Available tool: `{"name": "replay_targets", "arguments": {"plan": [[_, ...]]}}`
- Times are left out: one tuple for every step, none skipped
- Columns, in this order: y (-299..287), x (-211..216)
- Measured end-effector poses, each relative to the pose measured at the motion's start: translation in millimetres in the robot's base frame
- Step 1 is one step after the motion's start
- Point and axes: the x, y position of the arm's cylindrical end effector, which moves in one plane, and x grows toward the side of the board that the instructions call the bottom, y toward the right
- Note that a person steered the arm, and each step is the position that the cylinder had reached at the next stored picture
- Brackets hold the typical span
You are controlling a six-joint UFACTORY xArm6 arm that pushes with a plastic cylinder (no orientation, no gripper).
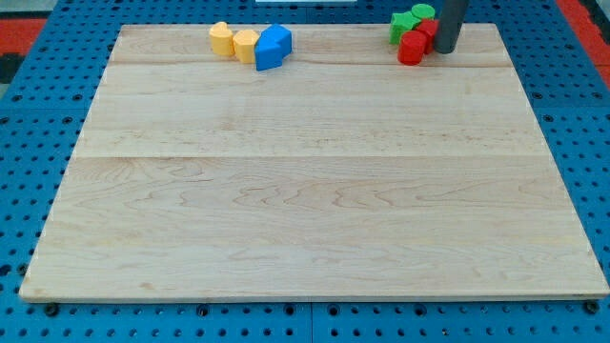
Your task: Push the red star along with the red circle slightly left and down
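Now | my tip [446, 50] touching red star [428, 28], right of red circle [412, 48] | no pincer (bare rod) | next: push left-down together

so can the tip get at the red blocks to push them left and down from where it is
Probably yes. My tip stands at the view's right of the red star and red circle, seemingly against them, with nothing between. The green blocks sit above and left, off the push line.
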Motion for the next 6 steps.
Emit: {"name": "replay_targets", "arguments": {"plan": [[0, 0], [1, 3], [7, 5], [87, -55], [87, -55], [21, -50]]}}
